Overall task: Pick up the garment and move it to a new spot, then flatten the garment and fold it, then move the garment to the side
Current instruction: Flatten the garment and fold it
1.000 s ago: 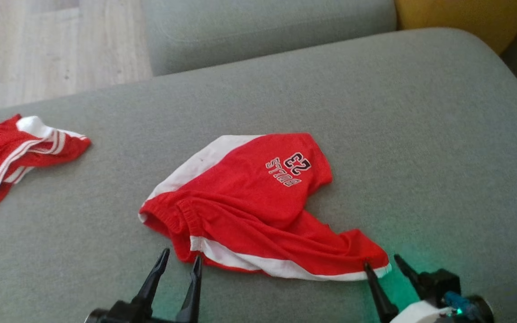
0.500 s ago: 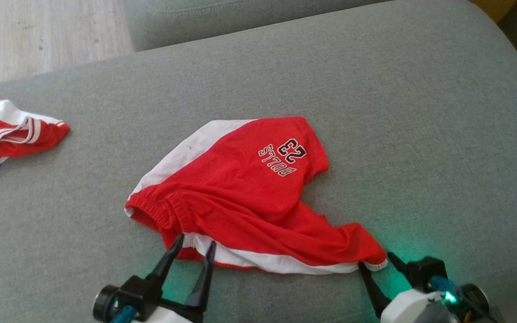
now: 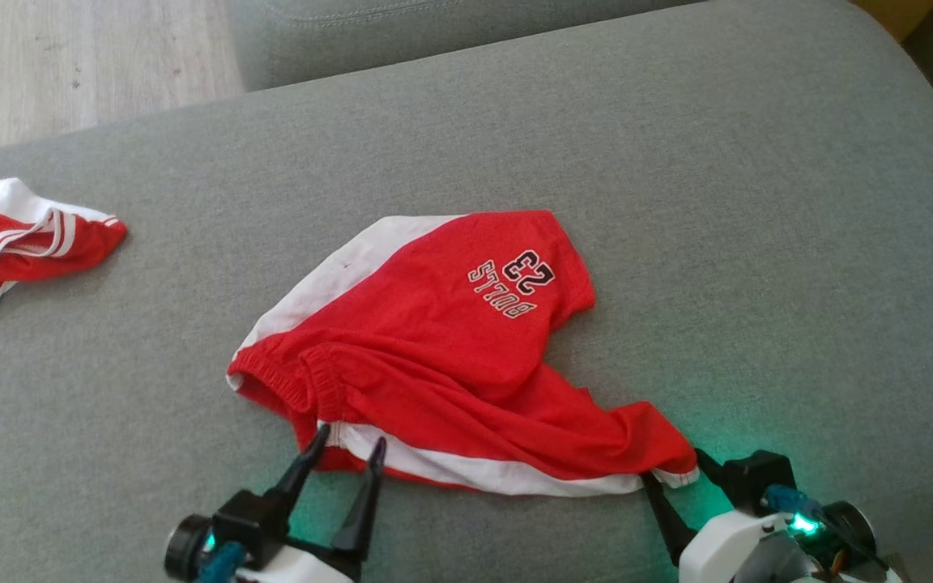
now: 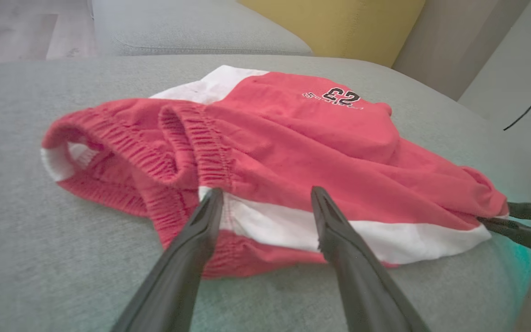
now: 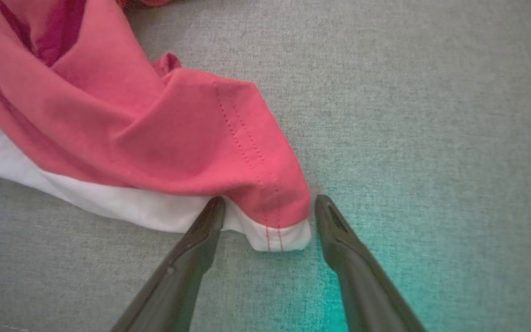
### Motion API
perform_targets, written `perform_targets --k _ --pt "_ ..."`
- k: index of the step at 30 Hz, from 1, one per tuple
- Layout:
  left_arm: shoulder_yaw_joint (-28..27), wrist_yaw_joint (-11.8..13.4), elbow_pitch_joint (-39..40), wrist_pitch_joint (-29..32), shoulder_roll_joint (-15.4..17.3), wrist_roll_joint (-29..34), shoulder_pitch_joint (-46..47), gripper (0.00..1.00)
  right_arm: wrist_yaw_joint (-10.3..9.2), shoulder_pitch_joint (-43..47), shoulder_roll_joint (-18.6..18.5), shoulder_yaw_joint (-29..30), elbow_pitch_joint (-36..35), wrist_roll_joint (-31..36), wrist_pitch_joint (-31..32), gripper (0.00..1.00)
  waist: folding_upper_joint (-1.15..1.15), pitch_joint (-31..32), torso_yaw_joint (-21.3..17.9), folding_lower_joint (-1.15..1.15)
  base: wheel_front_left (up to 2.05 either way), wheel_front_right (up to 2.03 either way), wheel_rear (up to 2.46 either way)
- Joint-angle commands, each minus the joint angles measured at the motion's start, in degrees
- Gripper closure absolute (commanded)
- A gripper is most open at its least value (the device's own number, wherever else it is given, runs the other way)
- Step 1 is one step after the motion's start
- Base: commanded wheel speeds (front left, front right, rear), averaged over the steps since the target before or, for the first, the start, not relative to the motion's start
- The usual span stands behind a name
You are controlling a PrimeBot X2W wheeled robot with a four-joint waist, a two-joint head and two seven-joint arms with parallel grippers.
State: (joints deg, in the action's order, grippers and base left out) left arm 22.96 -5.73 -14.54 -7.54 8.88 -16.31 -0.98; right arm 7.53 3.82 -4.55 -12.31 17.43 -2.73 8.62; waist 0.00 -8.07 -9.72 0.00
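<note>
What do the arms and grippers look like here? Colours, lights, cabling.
Left gripper and right gripper each have two long, tapering black fingers on a black block, backed by a white wrist shell. Each wrist carries a round black part and a small blue fitting. A green light glows on the right wrist.

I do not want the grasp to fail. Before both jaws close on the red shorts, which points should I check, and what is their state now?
1. Left gripper jaws open: ok.
2. White stripe of the shorts lies between the left jaws: ok.
3. Right gripper jaws open: ok.
4. Hem corner lies between the right jaws: ok.
5. Jaws low enough to catch every layer of cloth: cannot tell.
6. Other red garment lies apart from the shorts: ok.
</note>
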Motion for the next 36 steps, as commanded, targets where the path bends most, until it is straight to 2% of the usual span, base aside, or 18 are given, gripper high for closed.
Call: perform_targets --k 1,10,22,23,24,25,26,29,31,33,36 --pt "-2.31 0.76 1.86 0.54 1.31 -0.10 1.64 0.00 -0.04 -1.87 -0.78 -1.83 -1.22 -0.35 0.24 0.00 0.00 0.13 -0.09 0.00 0.00 0.00 0.00" --pt "-2.99 3.21 7.30 7.54 3.45 -0.98 -1.94 0.00 -0.04 -1.75 -0.99 -1.64 -1.66 -0.64 0.39 0.00 0.00 0.10 0.31 0.00 0.00 0.00 0.00" --pt "-1.72 2.21 4.36 7.91 3.11 -1.68 1.22 0.00 -0.04 -3.42 -1.18 -4.12 -0.42 -2.88 1.69 0.00 0.00 -0.57 -0.72 0.00 0.00 0.00 0.00" --pt "-1.73 2.04 3.77 7.90 3.11 -1.97 1.41 0.00 -0.04 -3.55 -1.18 -4.44 -0.21 -3.38 1.91 0.09 0.00 -0.59 -0.84 0.00 0.00 0.00 0.00" --pt "-1.73 1.86 3.24 7.90 3.10 -2.29 1.57 0.44 -0.04 -3.71 -1.29 -5.17 -0.03 -4.08 2.25 0.29 0.00 -0.54 -0.97 0.00 0.00 0.00 0.00" --pt "-1.63 1.65 2.83 7.83 3.18 -2.48 1.70 0.81 -0.04 -3.84 -1.42 -5.92 0.10 -5.16 2.53 0.72 0.00 -0.41 -1.15 0.00 0.00 0.00 0.00" --pt "-1.60 1.46 2.53 7.77 3.20 -2.81 1.70 1.00 -0.04 -3.89 -1.46 -6.30 0.12 -6.75 2.65 1.00 0.00 -0.26 -1.29 0.00 0.00 0.00 0.00" --pt "-1.32 0.65 3.29 7.94 3.35 -4.28 1.40 1.00 -0.04 -3.86 -2.27 -6.80 -0.69 -12.08 3.50 1.00 0.00 0.24 -1.48 0.00 0.00 0.00 0.00" --pt "-1.35 0.11 5.45 8.90 3.50 -6.27 0.57 1.00 -0.04 -3.20 -2.71 -7.30 -3.78 -19.09 4.18 1.00 0.00 0.68 -1.51 0.00 0.00 0.00 0.00" --pt "-1.80 -0.59 10.20 10.28 3.45 -10.54 -0.94 1.00 -0.04 -1.73 -3.96 -6.96 -10.36 -28.45 5.18 1.00 0.00 1.05 -1.46 0.00 0.00 0.00 0.00" --pt "-2.01 -1.27 22.48 15.12 5.56 -17.93 -3.72 1.00 -0.04 1.54 -8.39 -3.35 -24.07 -41.05 7.58 1.00 0.00 1.18 -1.36 0.00 0.00 0.00 0.00"
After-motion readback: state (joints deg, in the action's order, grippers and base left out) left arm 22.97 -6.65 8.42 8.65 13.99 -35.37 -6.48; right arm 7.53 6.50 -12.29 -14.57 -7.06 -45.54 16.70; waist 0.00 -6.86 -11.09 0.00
